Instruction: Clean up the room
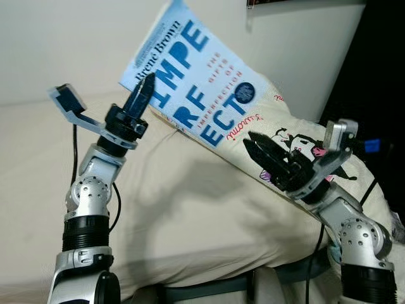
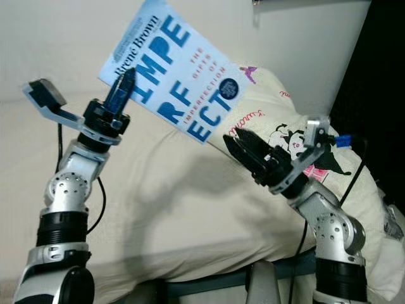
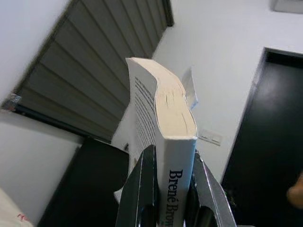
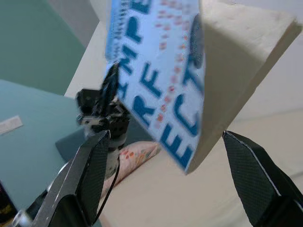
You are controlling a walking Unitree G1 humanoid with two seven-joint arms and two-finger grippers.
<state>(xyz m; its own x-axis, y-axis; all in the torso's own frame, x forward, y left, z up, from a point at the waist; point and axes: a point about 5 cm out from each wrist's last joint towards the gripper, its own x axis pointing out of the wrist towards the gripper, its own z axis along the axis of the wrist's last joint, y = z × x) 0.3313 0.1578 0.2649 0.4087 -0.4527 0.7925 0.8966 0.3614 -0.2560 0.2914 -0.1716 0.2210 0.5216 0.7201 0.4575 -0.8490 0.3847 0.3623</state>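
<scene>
Left claw (image 1: 144, 88) grips tilted book (image 1: 196, 82), spine down-left.

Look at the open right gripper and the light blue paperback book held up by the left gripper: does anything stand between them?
Nothing visible does. The right gripper is open just below the light blue paperback book, with only air between. The left gripper clamps the book near its spine.

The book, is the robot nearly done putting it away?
Not yet. Done: the book is lifted off the bed. In hand: the left gripper clamps it by the spine, while the right gripper waits open beside it. Left: setting it down somewhere.
</scene>
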